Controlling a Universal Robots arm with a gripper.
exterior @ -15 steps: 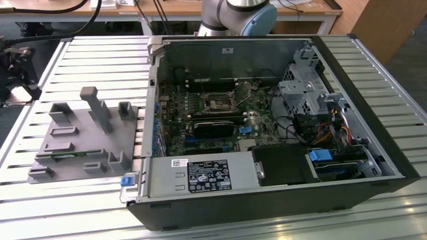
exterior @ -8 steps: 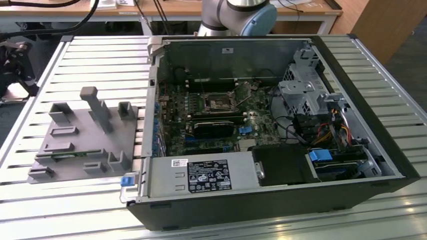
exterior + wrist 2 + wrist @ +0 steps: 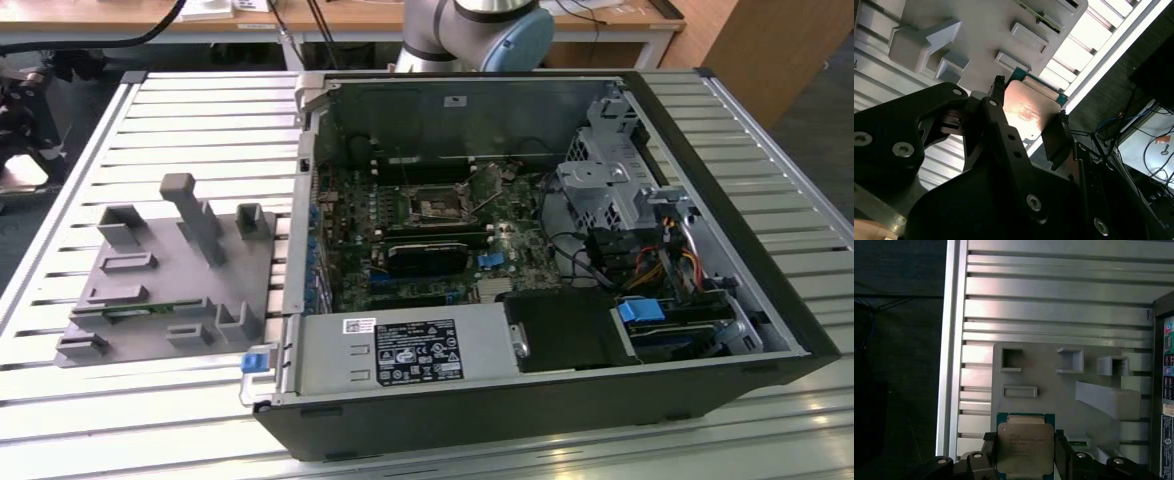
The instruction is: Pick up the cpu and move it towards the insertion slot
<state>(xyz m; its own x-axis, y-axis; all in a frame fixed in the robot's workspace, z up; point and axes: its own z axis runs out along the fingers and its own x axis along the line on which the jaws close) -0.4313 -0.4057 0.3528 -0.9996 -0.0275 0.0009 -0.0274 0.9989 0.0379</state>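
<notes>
The gripper (image 3: pixel 1030 101) seemingly clamps the cpu (image 3: pixel 1029 116) by its edges above the grey fixture (image 3: pixel 979 30).

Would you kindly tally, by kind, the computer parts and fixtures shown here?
Silvery square cpu chip: 1
Metal-framed square black cpu socket: 1
Narrow green memory stick: 1
Grey plastic parts holder: 1
Open black computer case: 1
Black robot hand: 1
Total: 6

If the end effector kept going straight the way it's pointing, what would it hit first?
Most likely the grey plastic fixture, which lies straight beyond the end effector and the cpu it grips. The cpu would probably touch first. The gap is unclear.
</notes>
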